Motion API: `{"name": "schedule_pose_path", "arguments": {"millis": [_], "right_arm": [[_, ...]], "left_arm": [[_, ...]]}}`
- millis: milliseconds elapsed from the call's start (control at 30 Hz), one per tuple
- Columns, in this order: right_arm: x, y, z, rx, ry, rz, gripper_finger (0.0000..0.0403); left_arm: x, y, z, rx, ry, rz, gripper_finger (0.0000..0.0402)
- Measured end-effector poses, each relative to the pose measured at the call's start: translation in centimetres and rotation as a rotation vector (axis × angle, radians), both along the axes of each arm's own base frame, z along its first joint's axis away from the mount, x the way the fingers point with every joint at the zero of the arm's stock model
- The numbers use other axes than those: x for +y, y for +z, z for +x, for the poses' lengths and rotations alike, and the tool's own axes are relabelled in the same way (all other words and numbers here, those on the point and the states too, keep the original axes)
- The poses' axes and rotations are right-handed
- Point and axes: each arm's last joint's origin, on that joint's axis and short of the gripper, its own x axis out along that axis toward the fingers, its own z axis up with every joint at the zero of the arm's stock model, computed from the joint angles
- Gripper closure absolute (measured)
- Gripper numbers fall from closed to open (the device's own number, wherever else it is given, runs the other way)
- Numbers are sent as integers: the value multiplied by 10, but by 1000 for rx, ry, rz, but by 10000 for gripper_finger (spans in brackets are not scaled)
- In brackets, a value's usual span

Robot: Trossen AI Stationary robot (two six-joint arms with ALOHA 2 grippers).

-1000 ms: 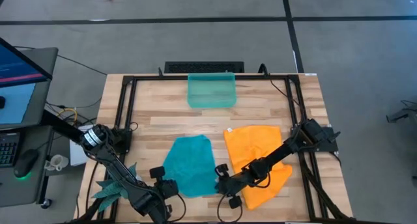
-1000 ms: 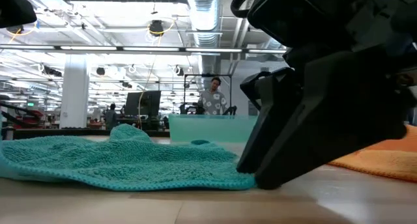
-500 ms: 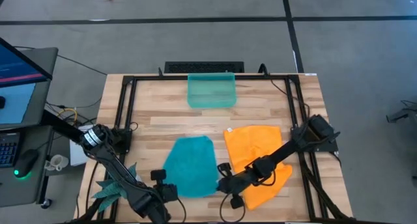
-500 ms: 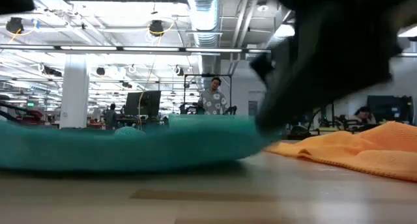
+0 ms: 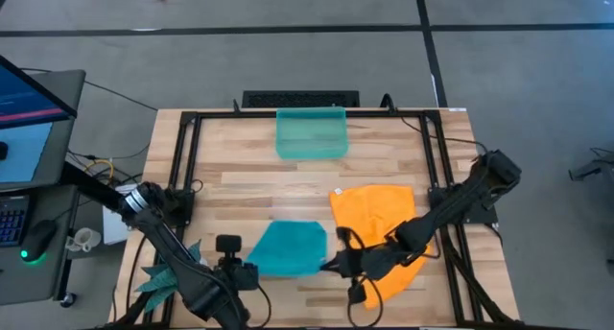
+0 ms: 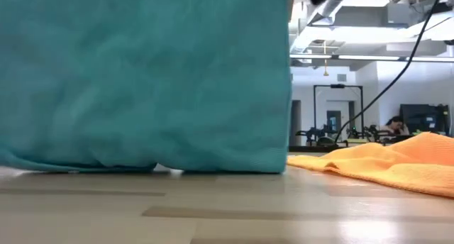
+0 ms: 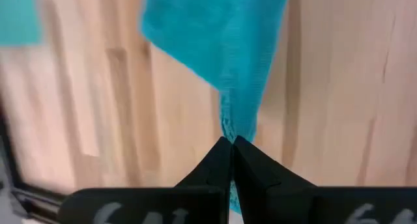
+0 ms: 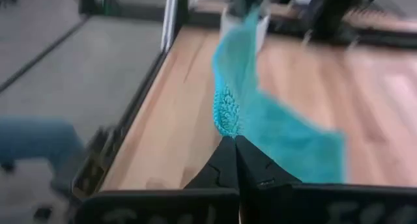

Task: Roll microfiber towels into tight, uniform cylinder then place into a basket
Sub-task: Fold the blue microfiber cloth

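Note:
The teal-blue towel (image 5: 288,246) is held up near the table's near edge between my two grippers. In the low view it hangs like a curtain (image 6: 142,74), with its lower edge on the table. My left gripper (image 5: 247,270) is shut on its left near corner. My right gripper (image 5: 334,265) is shut on its right near corner. The orange towel (image 5: 379,224) lies spread on the table to the right, under my right arm, and also shows in the low view (image 6: 383,162). The teal-green basket (image 5: 312,134) stands at the far middle. My left gripper pinches a corner of the teal-blue towel (image 7: 233,123) between its two shut fingers. The cloth runs away from the fingertips, bunched into a narrow fold, then widens out. My right gripper pinches the towel's looped edge (image 8: 227,113) between its two shut fingers. The cloth stretches away from it toward the other gripper, raised off the table.
A teal spiky plant figure (image 5: 158,277) lies at the table's near left corner beside my left arm. Black frame rails (image 5: 182,167) run along the table's sides. A desk with a monitor (image 5: 29,100) stands off the table's left edge.
Both grippers have gone up with the teal-blue towel's near edge, the left staying shut, the right closing on it first. The towel, flat on the table a second ago, now hangs below them with only its lower edge on the wood.

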Motion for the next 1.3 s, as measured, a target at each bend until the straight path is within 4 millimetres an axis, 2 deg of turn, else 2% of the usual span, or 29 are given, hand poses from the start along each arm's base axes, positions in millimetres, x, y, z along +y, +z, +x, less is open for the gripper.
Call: {"name": "schedule_pose_path", "arguments": {"millis": [167, 267, 567, 800, 867, 933, 1033, 1133, 1300], "right_arm": [[-15, 32, -7, -103, -54, -12, 401], [-24, 45, -11, -142, -73, -12, 401], [-38, 71, -22, -217, -93, -52, 401], [-51, 86, -26, -300, -190, -238, 402], [-54, 86, -24, -297, -136, -258, 402], [-56, 86, -23, -295, -114, -258, 403], [-60, 86, -23, -292, -212, -318, 403], [-65, 85, -19, -285, -148, -319, 403], [-71, 86, -18, -286, -220, -378, 403]], "left_arm": [[10, 22, 8, -74, -60, -2, 401], [17, 28, 13, -99, -83, 28, 401], [38, 54, 13, -252, -106, 134, 401], [54, 82, 3, -429, -168, 332, 401], [55, 83, 1, -370, -237, 324, 401], [53, 78, 2, -268, -281, 228, 401], [54, 71, 4, -180, -286, 131, 401], [62, 74, 5, -229, -289, 242, 401], [80, 86, 10, -367, -283, 578, 401]]}}
